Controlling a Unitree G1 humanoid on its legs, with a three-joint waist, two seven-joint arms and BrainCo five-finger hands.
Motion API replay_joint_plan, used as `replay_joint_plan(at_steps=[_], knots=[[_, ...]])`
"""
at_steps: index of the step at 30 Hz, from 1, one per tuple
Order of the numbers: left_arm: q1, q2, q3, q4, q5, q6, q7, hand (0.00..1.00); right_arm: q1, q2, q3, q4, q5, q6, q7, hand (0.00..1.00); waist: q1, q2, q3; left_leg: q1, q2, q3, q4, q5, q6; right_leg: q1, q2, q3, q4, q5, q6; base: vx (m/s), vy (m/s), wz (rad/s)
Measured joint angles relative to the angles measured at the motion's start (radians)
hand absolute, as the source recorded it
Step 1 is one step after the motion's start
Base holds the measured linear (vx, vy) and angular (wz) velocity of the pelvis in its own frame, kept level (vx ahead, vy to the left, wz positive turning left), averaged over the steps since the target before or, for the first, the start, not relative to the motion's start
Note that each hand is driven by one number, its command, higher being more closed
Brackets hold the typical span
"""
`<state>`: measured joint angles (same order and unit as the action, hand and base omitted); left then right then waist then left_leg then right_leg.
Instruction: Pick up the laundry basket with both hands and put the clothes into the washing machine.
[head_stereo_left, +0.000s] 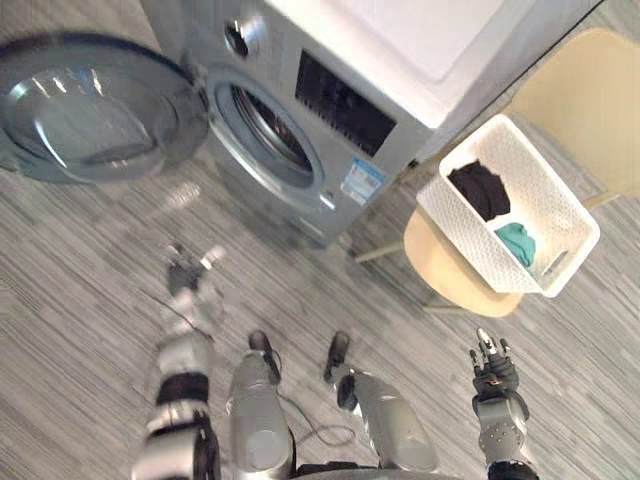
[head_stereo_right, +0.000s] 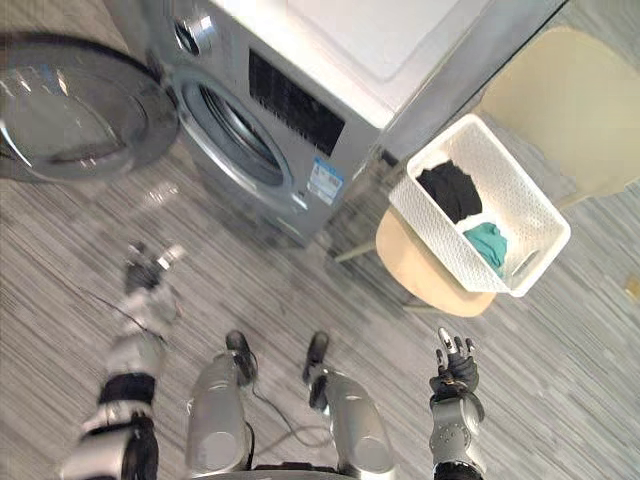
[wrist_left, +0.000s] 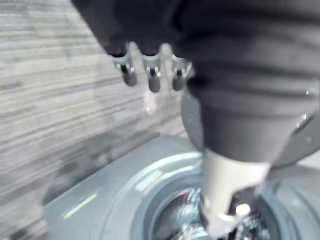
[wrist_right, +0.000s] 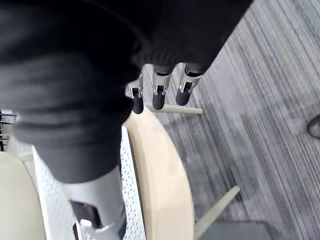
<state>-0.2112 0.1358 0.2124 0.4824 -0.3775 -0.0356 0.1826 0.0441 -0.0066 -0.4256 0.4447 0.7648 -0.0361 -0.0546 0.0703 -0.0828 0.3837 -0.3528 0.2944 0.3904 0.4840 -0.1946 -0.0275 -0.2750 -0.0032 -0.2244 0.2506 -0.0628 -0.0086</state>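
The white laundry basket (head_stereo_left: 470, 245) is sitting on the beige chair (head_stereo_left: 450, 275), its long axis slanting rightward away from the washing machine (head_stereo_left: 400, 130). The left hand (head_stereo_left: 185, 272) and right hand (head_stereo_left: 493, 370) are hanging released, grasping nothing

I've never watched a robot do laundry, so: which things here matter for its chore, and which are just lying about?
For the job: white perforated plastic laundry basket; black garment and teal garment inside it; silver front-loading washing machine, its round door open.
Just lying about: pale beige chair under the basket; grey striped floor.
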Motion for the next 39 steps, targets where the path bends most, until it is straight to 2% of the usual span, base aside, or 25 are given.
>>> replay_joint_plan(at_steps=[2,7,12,14,17,19,21,22,23,29,32,33,34,36,37,38,39], knots=[[0.166,-0.053,-0.093,-0.047,-0.006,-0.019,-0.057,0.00,0.018,-0.001,0.000,-0.025,-0.044,-0.002,0.001,0.00,-0.002,0.026,-0.061,0.077,-0.042,0.024,-0.070,0.008,-0.003,0.032,-0.027,0.013,0.008,-0.018,0.013,0.08,0.041,-0.03],[0.321,-0.096,-0.207,-0.058,-0.001,-0.022,-0.124,0.00,0.053,-0.001,0.003,-0.029,-0.149,-0.005,-0.001,0.00,-0.010,0.065,-0.159,0.206,-0.130,0.023,-0.233,0.075,0.001,0.110,-0.076,0.004,-0.012,-0.036,0.031,0.12,0.005,0.21],[0.325,-0.120,-0.226,0.005,0.057,-0.027,-0.137,0.00,0.041,0.005,0.053,-0.029,-0.188,-0.014,-0.018,0.00,-0.038,0.068,-0.237,0.310,-0.172,0.028,-0.344,0.115,-0.001,0.181,-0.089,0.006,-0.048,-0.039,0.039,0.06,-0.007,0.06],[0.324,-0.126,-0.261,0.045,0.078,-0.030,-0.120,0.00,0.030,0.024,0.088,-0.029,-0.197,-0.030,-0.053,0.00,-0.055,0.069,-0.284,0.348,-0.189,0.050,-0.384,0.125,-0.005,0.187,-0.085,0.032,-0.064,-0.037,0.043,0.02,0.019,-0.26],[0.319,-0.144,-0.312,0.066,0.063,-0.030,-0.108,0.00,0.019,0.031,0.112,-0.039,-0.248,-0.032,-0.086,0.00,-0.059,0.072,-0.299,0.389,-0.195,0.075,-0.397,0.125,-0.005,0.186,-0.073,0.092,-0.051,-0.035,0.045,0.00,0.005,-0.58],[0.313,-0.147,-0.364,0.067,0.055,-0.030,-0.099,0.00,0.021,0.039,0.135,-0.053,-0.276,-0.033,-0.099,0.00,-0.070,0.064,-0.296,0.421,-0.202,0.090,-0.398,0.123,-0.005,0.159,-0.075,0.129,0.010,-0.041,0.051,-0.04,-0.010,-0.78],[0.299,-0.147,-0.377,0.069,0.050,-0.031,-0.094,0.00,0.018,0.042,0.146,-0.077,-0.284,-0.033,-0.107,0.00,-0.082,0.057,-0.292,0.448,-0.206,0.114,-0.407,0.111,0.002,0.131,-0.109,0.077,0.048,-0.075,0.039,-0.09,-0.024,-0.76],[0.291,-0.150,-0.379,0.069,0.036,-0.030,-0.094,0.00,0.015,0.033,0.154,-0.085,-0.289,-0.035,-0.119,0.00,-0.107,0.055,-0.286,0.468,-0.215,0.134,-0.415,0.105,0.004,0.134,-0.173,-0.039,0.088,-0.101,0.014,-0.10,-0.007,-0.60],[0.285,-0.146,-0.379,0.068,0.034,-0.029,-0.094,0.00,0.015,0.024,0.152,-0.094,-0.296,-0.035,-0.121,0.00,-0.114,0.051,-0.287,0.476,-0.215,0.153,-0.414,0.097,0.001,0.135,-0.213,-0.113,0.105,-0.101,0.014,-0.10,0.002,-0.56],[0.274,-0.111,-0.375,-0.044,-0.040,-0.037,-0.094,0.00,-0.009,-0.048,0.142,-0.204,-0.350,-0.038,-0.162,0.00,-0.113,0.069,-0.275,0.488,-0.197,0.189,-0.434,0.071,-0.030,0.130,-0.258,-0.238,0.114,-0.090,0.015,-0.05,-0.013,-0.43],[0.278,-0.107,-0.373,-0.055,-0.045,-0.049,-0.096,0.00,-0.044,-0.078,0.121,-0.233,-0.385,-0.038,-0.165,0.00,-0.110,0.093,-0.288,0.486,-0.156,0.190,-0.420,0.077,-0.069,0.142,-0.210,-0.241,0.092,-0.068,0.027,0.13,-0.091,-0.11],[0.280,-0.104,-0.368,-0.055,-0.045,-0.049,-0.095,0.00,-0.065,-0.084,0.122,-0.235,-0.393,-0.038,-0.164,0.00,-0.110,0.099,-0.290,0.482,-0.124,0.189,-0.386,0.076,-0.073,0.153,-0.182,-0.242,0.082,-0.073,0.021,0.19,-0.164,-0.18],[0.280,-0.102,-0.358,-0.056,-0.044,-0.050,-0.095,0.00,-0.088,-0.088,0.129,-0.236,-0.393,-0.044,-0.164,0.00,-0.110,0.101,-0.293,0.468,-0.078,0.182,-0.335,0.059,-0.093,0.169,-0.147,-0.244,0.075,-0.076,0.014,0.24,-0.234,-0.16],[0.278,-0.101,-0.356,-0.059,-0.045,-0.051,-0.095,0.00,-0.109,-0.093,0.132,-0.245,-0.393,-0.051,-0.162,0.00,-0.110,0.104,-0.296,0.431,-0.014,0.153,-0.245,0.029,-0.101,0.188,-0.101,-0.255,0.046,-0.079,0.000,0.19,-0.240,-0.02],[0.281,-0.101,-0.351,-0.061,-0.046,-0.051,-0.096,0.00,-0.118,-0.105,0.144,-0.267,-0.393,-0.060,-0.160,0.00,-0.109,0.107,-0.296,0.374,0.060,0.118,-0.102,-0.001,-0.071,0.227,-0.046,-0.269,-0.014,-0.076,-0.016,0.12,-0.211,0.03],[0.286,-0.101,-0.347,-0.062,-0.046,-0.051,-0.096,0.00,-0.122,-0.115,0.159,-0.270,-0.393,-0.067,-0.159,0.00,-0.106,0.109,-0.296,0.346,0.095,0.109,-0.026,-0.012,-0.049,0.246,-0.022,-0.271,-0.044,-0.070,-0.027,0.12,-0.248,-0.13],[0.305,-0.106,-0.344,-0.070,-0.046,-0.051,-0.096,0.00,-0.142,-0.141,0.194,-0.270,-0.392,-0.073,-0.158,0.00,-0.097,0.122,-0.292,0.297,0.164,0.086,0.132,-0.024,0.031,0.291,0.028,-0.267,-0.093,-0.065,-0.038,0.12,-0.249,-0.31]])
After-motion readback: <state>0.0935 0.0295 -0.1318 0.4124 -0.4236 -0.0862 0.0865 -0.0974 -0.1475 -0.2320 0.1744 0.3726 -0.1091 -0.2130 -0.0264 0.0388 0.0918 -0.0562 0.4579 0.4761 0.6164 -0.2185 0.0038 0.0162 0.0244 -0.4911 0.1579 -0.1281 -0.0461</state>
